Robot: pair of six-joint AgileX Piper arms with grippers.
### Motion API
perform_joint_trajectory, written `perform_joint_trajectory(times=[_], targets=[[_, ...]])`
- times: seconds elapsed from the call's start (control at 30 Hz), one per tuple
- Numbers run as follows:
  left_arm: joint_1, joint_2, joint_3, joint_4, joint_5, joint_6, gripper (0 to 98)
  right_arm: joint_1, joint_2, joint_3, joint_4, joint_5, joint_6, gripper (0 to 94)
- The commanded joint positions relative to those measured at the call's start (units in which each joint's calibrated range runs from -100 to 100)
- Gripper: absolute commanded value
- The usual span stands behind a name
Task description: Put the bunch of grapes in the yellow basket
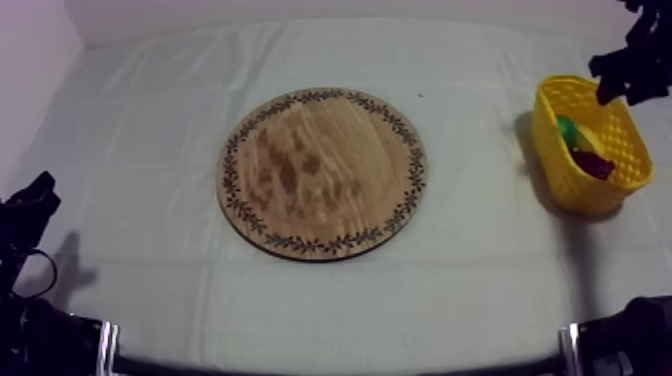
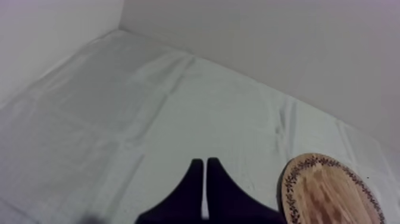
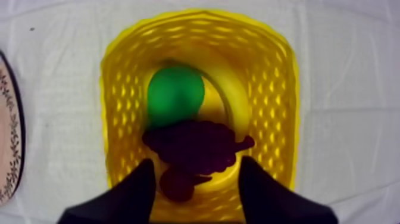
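From above, you see the round wooden board [image 1: 322, 172] in the middle of the cloth-covered counter [image 1: 130, 140], its face bare. The yellow basket [image 1: 578, 195] stands at your right side, well apart from the board. The bunch of grapes [image 1: 594, 165] lies inside it with a green pear [image 1: 567, 128] and a banana [image 1: 592, 142]. Your right jaws hang over the basket's far rim. Your left jaws sit low at the left edge, well apart from the board.

In the left wrist view, your left jaws are closed together in a narrow wedge, gripping nothing, over bare cloth near the board.

In the right wrist view, your right jaws stand open and empty above the basket. The grapes lie in the basket below the gap, up against the pear.
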Motion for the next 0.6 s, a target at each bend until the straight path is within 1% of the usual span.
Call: perform_joint_trajectory(times=[0.0,0.1,0.2,0.27,0.37,0.43,0.57], targets=[[0.0,0.0,0.0,0.01,0.0,0.0,0.0,0.3,-4.9,4.0,-0.1,-2.4,0.0,34.4],[0.0,0.0,0.0,0.01,0.0,0.0,0.0,0.9,-9.7,9.1,-0.8,-7.0,0.0,28.5],[0.0,0.0,0.0,0.01,0.0,0.0,0.0,1.6,-14.6,14.7,-1.5,-13.6,-0.1,22.3],[0.0,0.0,0.0,0.01,0.0,0.0,0.0,1.5,-17.9,18.4,-1.4,-18.0,-0.4,19.3],[0.0,0.0,0.0,0.01,0.0,0.0,0.0,0.6,-22.5,23.8,-1.2,-23.8,-0.9,16.0],[0.0,0.0,0.0,0.01,0.0,0.0,0.0,0.0,-25.4,27.4,-1.6,-27.3,-1.1,13.3],[0.0,0.0,0.0,0.01,0.0,0.0,0.0,-2.1,-31.4,35.6,-2.0,-35.0,-2.0,4.7]])
